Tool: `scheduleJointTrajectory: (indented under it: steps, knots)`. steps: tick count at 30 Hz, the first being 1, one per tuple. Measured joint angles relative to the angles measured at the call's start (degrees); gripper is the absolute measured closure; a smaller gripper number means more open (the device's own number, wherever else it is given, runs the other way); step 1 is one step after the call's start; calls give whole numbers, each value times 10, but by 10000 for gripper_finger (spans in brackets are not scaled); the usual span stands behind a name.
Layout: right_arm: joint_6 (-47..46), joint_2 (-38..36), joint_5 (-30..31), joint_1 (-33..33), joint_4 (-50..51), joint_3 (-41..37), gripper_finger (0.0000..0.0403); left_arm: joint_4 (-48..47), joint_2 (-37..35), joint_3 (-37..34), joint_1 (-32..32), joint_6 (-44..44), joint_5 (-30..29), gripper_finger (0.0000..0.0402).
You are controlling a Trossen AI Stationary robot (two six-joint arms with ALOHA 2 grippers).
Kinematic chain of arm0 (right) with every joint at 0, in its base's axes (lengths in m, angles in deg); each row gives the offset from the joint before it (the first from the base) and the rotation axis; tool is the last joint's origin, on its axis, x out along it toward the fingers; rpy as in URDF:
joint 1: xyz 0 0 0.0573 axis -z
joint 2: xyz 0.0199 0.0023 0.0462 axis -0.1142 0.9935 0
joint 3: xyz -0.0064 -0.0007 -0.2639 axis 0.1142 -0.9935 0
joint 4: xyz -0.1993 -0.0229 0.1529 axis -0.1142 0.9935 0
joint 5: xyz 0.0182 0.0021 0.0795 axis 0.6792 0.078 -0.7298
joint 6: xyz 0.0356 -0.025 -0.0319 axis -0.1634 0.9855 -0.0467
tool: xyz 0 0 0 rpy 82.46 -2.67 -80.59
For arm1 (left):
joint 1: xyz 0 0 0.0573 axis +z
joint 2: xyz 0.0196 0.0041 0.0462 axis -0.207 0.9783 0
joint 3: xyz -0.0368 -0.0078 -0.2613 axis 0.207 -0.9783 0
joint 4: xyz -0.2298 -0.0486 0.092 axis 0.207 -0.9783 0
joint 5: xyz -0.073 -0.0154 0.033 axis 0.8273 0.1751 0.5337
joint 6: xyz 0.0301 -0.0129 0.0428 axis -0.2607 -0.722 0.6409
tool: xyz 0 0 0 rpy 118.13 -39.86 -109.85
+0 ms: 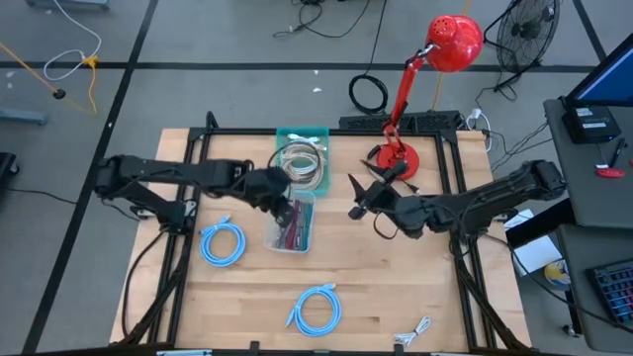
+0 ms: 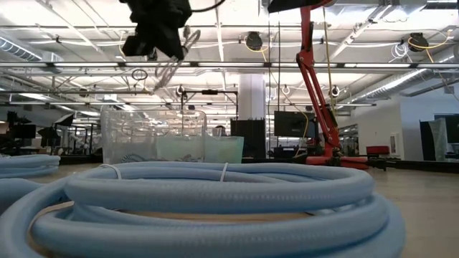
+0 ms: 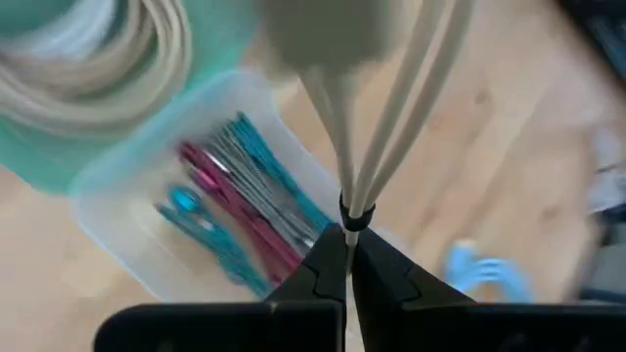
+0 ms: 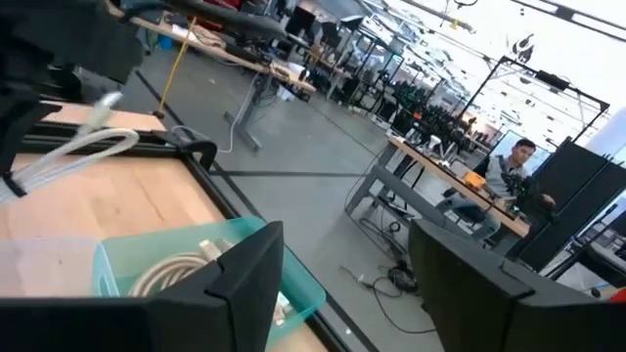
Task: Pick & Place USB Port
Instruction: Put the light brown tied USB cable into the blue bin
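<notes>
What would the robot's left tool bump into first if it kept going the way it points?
Probably the clear plastic box of red and blue cables: the left tool, pinching a white cable, looks aimed down at it, though depth is unclear.

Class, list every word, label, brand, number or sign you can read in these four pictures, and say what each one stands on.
None can be read.
Clear plastic bin of red and teal cables: no label shows.
Teal plastic bin of white cable coils: no label shows.
Red desk lamp: no marking shows.
Background room signs: too small to read.
</notes>
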Motion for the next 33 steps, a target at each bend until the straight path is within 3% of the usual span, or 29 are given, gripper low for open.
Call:
scheduleJointTrajectory:
  steps: [6,12,33]
  knots:
    - [-16,-9,3,-6,24,0,193,-48,18,7,41,-106,100,399]
    - [-6,-10,16,-21,26,0,193,-17,54,-41,66,-117,164,399]
    - [9,-9,16,-33,26,0,193,-46,100,-52,75,-88,162,399]
